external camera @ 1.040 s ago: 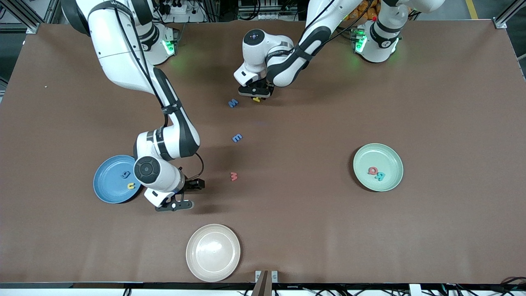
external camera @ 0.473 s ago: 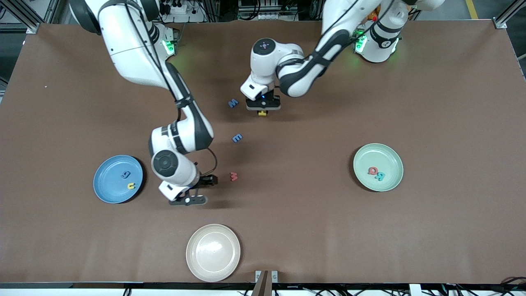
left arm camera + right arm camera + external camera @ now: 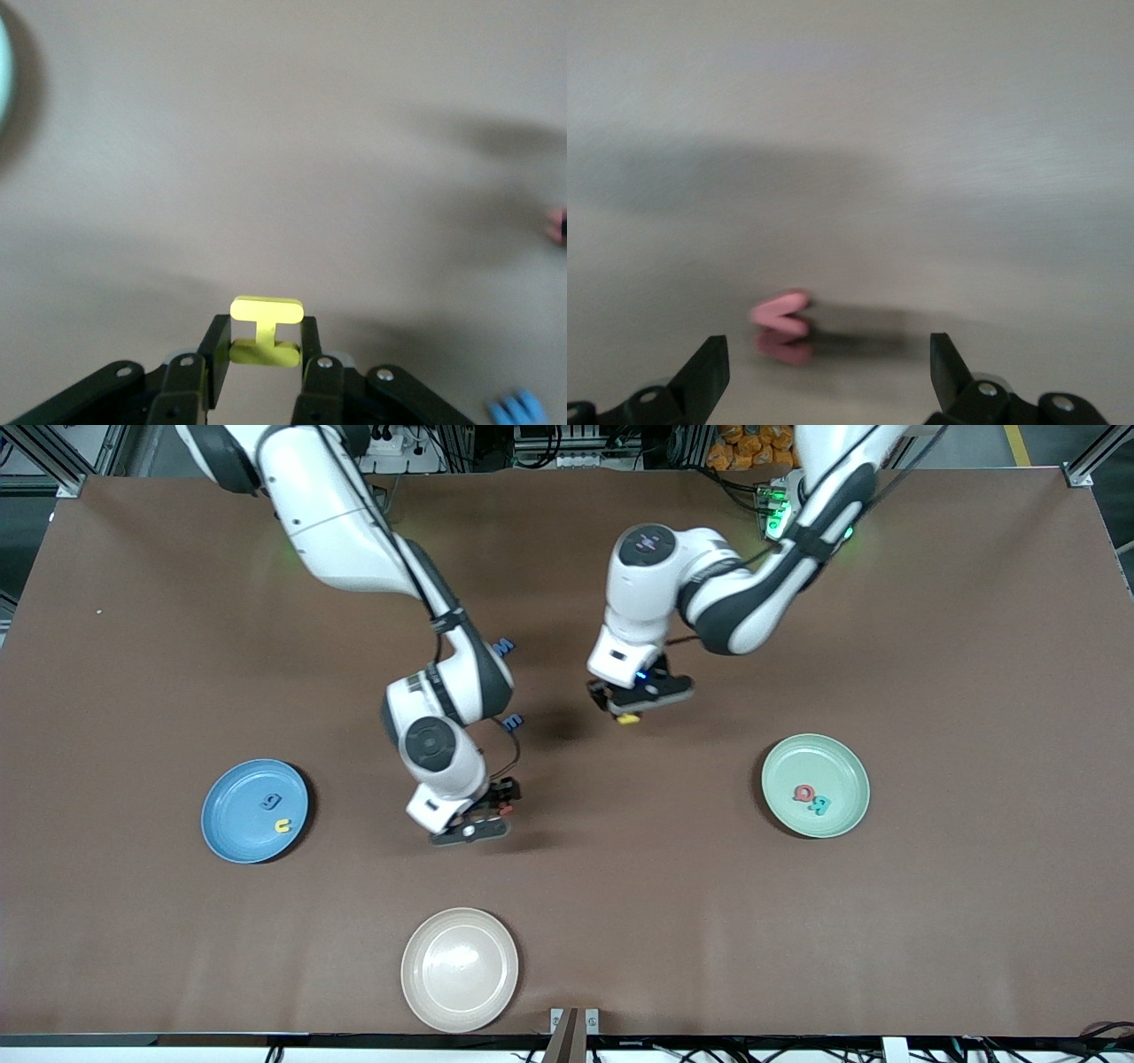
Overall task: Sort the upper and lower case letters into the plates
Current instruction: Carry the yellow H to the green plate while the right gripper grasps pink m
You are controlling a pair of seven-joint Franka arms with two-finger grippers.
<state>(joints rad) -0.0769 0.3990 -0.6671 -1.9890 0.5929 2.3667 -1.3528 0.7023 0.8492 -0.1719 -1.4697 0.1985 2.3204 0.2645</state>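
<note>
Left end effector (image 3: pixel 261 354) is clamped on the small yellow toy letter H (image 3: pixel 265 329), above bare brown tabletop (image 3: pixel 930 921), presumably bound for the mint green plate (image 3: pixel 843 815). Right end effector (image 3: pixel 828 372), fingers spread, hovers over the pink toy letter w (image 3: pixel 782 326), likely its next pick.

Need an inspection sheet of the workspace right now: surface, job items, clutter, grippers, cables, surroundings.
Surface: brown table, no spills seen.
Job's things: blue plate holds a blue letter and a yellow letter; mint green plate holds a red-pink letter and a teal letter. Two blue letters and a pink letter lie loose on the table.
Clutter: beige plate, holding nothing.
Grippers: left gripper shut on a yellow H, in the air over mid-table; right gripper open over the pink letter.
Cables: a black cable runs along the right wrist.
Surroundings: metal frame posts at the table's corners.
</note>
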